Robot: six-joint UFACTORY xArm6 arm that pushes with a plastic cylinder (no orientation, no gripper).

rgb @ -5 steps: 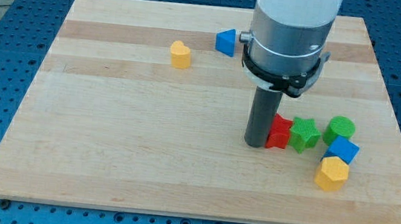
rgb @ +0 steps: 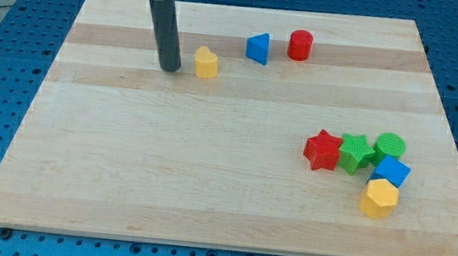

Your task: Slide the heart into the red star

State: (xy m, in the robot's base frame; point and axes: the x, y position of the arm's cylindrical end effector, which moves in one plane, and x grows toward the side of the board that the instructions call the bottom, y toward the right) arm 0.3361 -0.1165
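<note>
The yellow heart (rgb: 206, 62) sits on the wooden board in the upper middle of the view. The red star (rgb: 323, 150) lies at the lower right, touching a green star (rgb: 354, 152). My tip (rgb: 169, 68) rests on the board just to the left of the yellow heart, a small gap away. The rod rises straight up out of the view's top.
A blue triangle (rgb: 259, 48) and a red cylinder (rgb: 301, 45) lie to the right of the heart. A green cylinder (rgb: 390, 146), a blue cube (rgb: 391, 171) and a yellow hexagon (rgb: 378, 198) cluster right of the stars. The board's edge (rgb: 225, 245) runs along the bottom.
My tip moved from beside the red star at the lower right to the upper left, just left of the yellow heart. The red cylinder is now uncovered. The red and green stars have shifted slightly to the right; the other blocks look about unmoved.
</note>
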